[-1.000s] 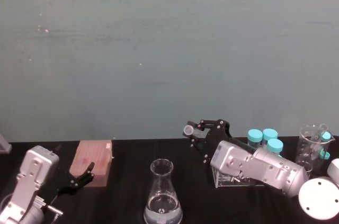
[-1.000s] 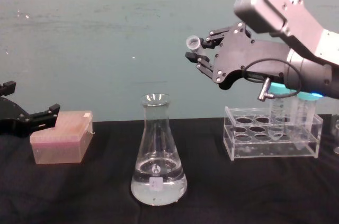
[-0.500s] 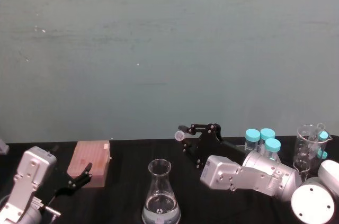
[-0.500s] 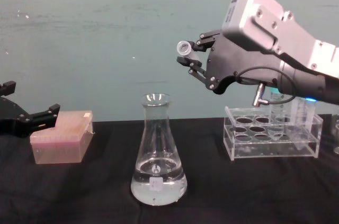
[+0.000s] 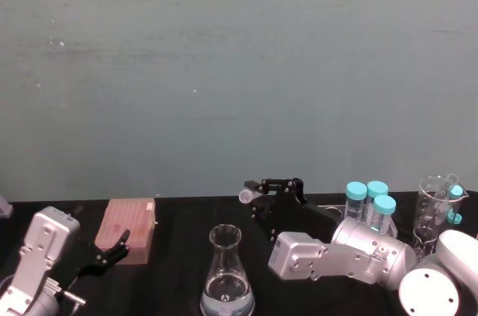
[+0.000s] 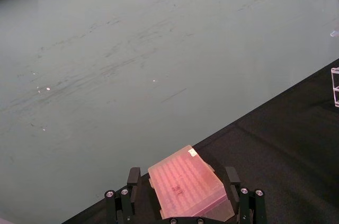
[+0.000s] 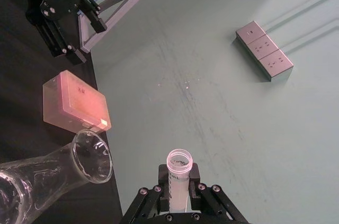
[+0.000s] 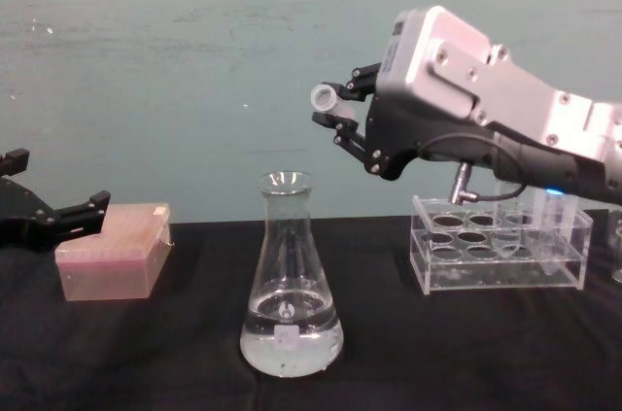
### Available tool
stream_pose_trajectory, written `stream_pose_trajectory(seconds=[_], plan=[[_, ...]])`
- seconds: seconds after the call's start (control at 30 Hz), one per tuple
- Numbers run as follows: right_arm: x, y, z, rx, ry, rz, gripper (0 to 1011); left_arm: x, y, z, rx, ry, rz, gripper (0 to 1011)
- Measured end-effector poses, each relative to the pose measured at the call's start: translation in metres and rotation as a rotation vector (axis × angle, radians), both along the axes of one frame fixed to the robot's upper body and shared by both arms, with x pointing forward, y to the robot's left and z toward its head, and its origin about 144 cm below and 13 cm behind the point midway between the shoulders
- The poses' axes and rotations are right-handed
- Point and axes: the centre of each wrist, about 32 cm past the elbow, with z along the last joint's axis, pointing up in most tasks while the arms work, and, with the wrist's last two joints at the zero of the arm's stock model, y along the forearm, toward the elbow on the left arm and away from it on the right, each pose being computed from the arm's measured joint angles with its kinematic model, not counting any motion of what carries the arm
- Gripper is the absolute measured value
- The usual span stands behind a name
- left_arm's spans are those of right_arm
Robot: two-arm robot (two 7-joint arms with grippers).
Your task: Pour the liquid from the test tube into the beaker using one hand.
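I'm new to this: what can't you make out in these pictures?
Liquid in the test tube: chest view, the right gripper covers the tube's body; head view, too small.
Label text on the beaker: chest view, too small to read.
Beaker's base: right wrist view, cut off by the picture's edge.
Left gripper, parked by the pink box: chest view, partly cut off by the left edge.

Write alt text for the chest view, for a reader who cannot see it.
The right claw holds the test tube tilted, above and just right of the beaker, which stands on the black table holding clear liquid. The left claw sits beside a pink box.
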Motion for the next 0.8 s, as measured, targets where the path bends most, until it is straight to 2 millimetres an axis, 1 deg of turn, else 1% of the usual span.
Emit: stream_pose_trajectory(seconds=[0.4, 0.8], plan=[[0.0, 0.007, -0.005, -0.046, -0.045, -0.008, 208, 0.0, 0.0, 0.0, 0.0, 0.0, 0.0, 1000], [0.0, 0.011, -0.012, -0.089, -0.098, 0.001, 208, 0.0, 0.0, 0.0, 0.0, 0.0, 0.0, 1000]])
